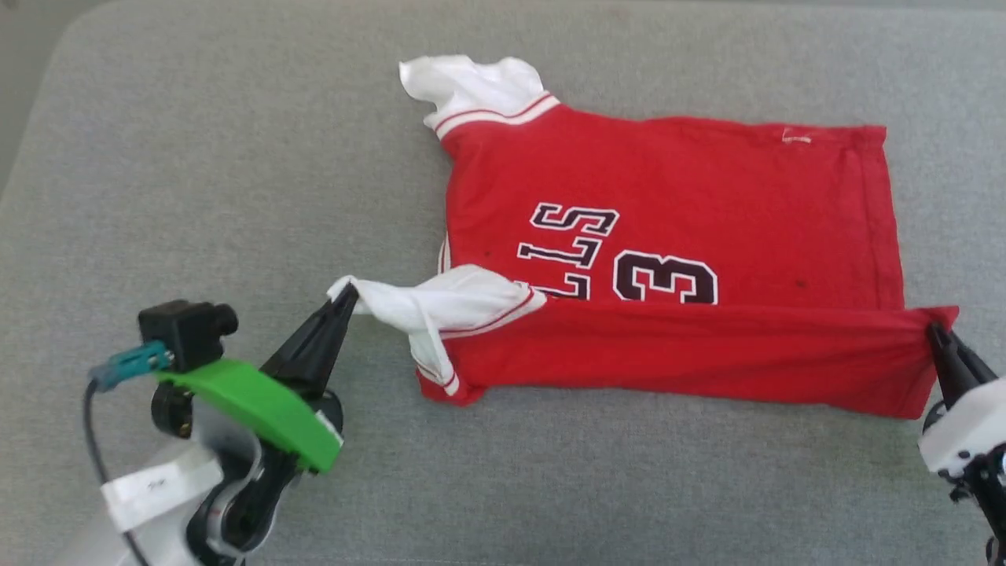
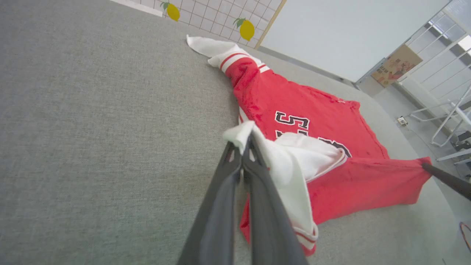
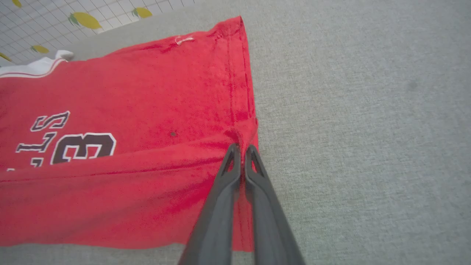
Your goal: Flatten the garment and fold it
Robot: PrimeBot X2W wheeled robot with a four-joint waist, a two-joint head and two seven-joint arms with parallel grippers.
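Our left pincer (image 1: 348, 293) is clenched on the tip of the white near sleeve (image 1: 448, 303), and our right pincer (image 1: 934, 328) is clenched on the hem corner (image 1: 947, 314) of the garment (image 1: 668, 189). The garment lies sideways on the grey surface (image 1: 196, 157), between the two pincers and beyond them, with its near edge lifted and doubled over part of the lettering (image 1: 574, 236). The weak point, we judge, is the left hold: it has only a thin bit of sleeve, so an outward pull could slip it free or stretch the sleeve without moving the body. Uneven travel of the two pincers would skew the fold line, and the bunched cloth just below the left fingertips could get trapped as a crease. The far sleeve (image 1: 471, 86), well beyond the left pincer, is crumpled and a fold would bury that. Ahead of both pincers the surface runs bare past the garment's far edge. Outward of the left pincer there is wide room, and the right wrist view shows bare surface outward of the right pincer too.
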